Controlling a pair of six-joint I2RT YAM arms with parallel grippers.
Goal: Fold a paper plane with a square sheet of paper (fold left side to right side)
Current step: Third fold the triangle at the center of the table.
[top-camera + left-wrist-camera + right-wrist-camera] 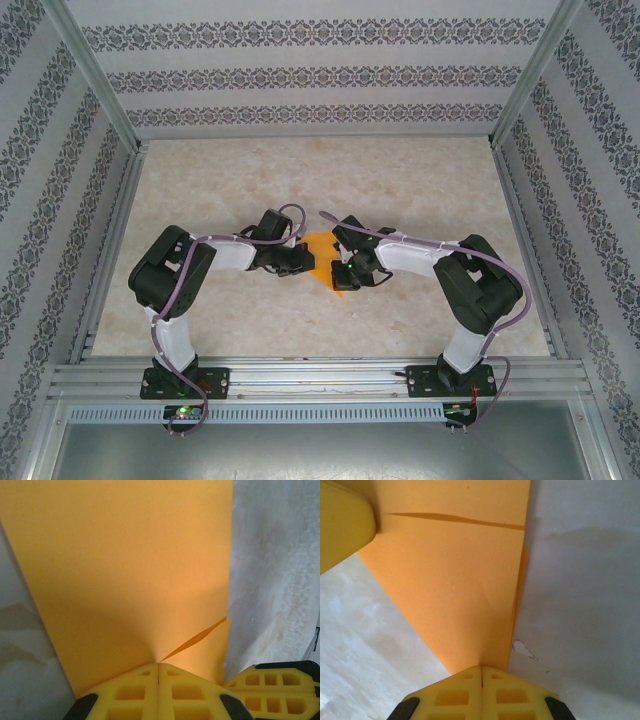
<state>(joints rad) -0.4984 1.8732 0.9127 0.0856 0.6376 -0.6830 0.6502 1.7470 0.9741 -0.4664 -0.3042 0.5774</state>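
at the middle of the counter (420,190), a little toward its near edge, lies the orange paper (322,256), flat and folded, with its narrow point toward that near edge. the left gripper (296,262) reaches to the paper from the counter's left side and the right gripper (347,268) from the counter's right side, so the paper is between them. in the left wrist view the yellow jaws are pressed together without a gap. their tips meet the paper (125,565) where the edge of an upper layer begins and runs away as a thin slanted line. the right gripper (272,685) stands just beside the paper's straight edge. in the right wrist view the jaws of the right gripper (481,669) are also together, at the place where the paper (460,595) narrows to a point, and several layers show along its right edge. one yellow finger of the left gripper (342,525) touches the paper at the upper left. i cannot tell if any layer is caught between the jaws.
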